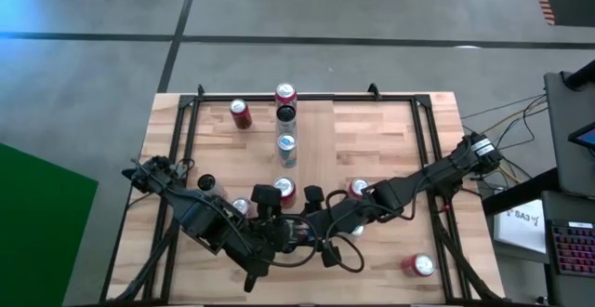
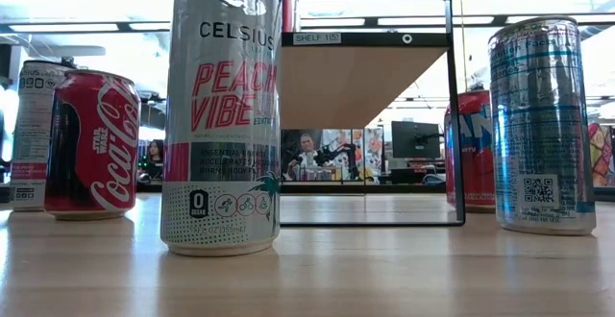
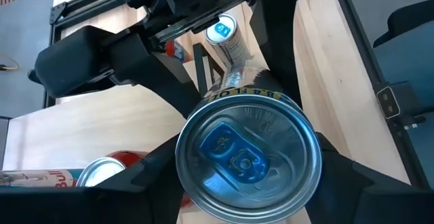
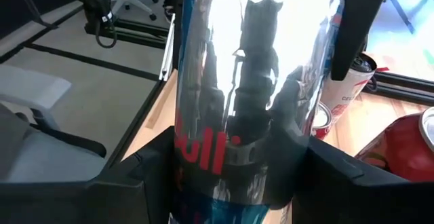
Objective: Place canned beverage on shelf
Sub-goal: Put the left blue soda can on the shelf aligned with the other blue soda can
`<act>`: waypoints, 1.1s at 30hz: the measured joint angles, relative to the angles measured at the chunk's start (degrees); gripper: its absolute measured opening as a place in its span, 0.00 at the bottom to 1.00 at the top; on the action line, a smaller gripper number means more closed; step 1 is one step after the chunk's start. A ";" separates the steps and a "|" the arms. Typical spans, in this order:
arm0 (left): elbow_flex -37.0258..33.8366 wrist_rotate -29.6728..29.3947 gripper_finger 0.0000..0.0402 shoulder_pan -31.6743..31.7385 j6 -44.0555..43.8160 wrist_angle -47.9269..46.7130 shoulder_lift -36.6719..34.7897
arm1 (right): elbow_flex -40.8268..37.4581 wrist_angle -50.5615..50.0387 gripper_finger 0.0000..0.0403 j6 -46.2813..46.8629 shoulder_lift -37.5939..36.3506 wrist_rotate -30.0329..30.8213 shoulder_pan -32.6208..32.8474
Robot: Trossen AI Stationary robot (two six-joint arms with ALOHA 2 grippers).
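Only the wrist views show the canned beverage: a slim silver cylinder with a blue pull-tab and red lettering on mirror-bright metal. The left gripper has its jaws pinching the can near its top rim. The right gripper has its jaws pressed on the can's sides. From above, both arms meet over the table near its front middle, hiding the can. The low view shows the shelf, smooth light wood in a thin black frame, standing on the table.
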 joint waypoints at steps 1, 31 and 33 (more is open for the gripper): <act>0.00 -0.12 0.56 0.00 0.02 0.08 0.00 | 0.00 0.00 0.54 -0.02 -0.03 -0.02 0.00; -4.04 -7.13 0.69 0.17 21.24 8.46 -7.67 | -10.87 -1.40 0.56 -0.60 -12.39 2.16 -2.98; -6.55 -7.08 0.69 0.54 22.10 10.09 -8.53 | -12.78 0.96 0.56 -0.82 -14.31 2.18 -3.99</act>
